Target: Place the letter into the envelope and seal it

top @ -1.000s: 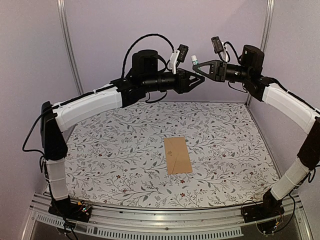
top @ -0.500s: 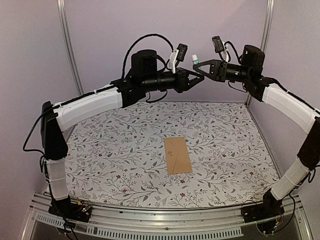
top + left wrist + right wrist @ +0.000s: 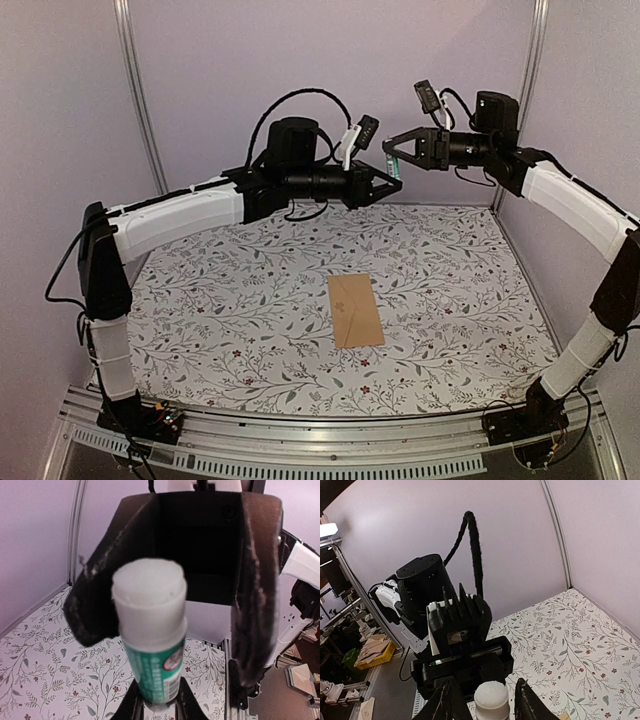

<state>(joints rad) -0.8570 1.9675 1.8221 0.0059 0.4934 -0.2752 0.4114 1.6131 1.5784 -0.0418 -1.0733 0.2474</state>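
The patterned surface (image 3: 200, 300) carries the envelope (image 3: 355, 311), lying flat near its centre with its long side running 12 to 6 o'clock. No letter shows in any view. I cannot tell whether it already sits inside the envelope, or whether the flap is stuck down.

High above the surface's 12 o'clock edge, the left hand (image 3: 159, 702) is clamped on the lower end of a glue stick (image 3: 152, 645). The stick's white end points into the right hand (image 3: 485, 685), whose jaws stand apart on either side of that end without pinching it. Cap or bare glue, I cannot tell.

The stick is held by one end only. If the right hand closed off-centre or tugged sideways, it could probably lever the stick free and drop it to the surface. Bare glue would smear any finger it touches.
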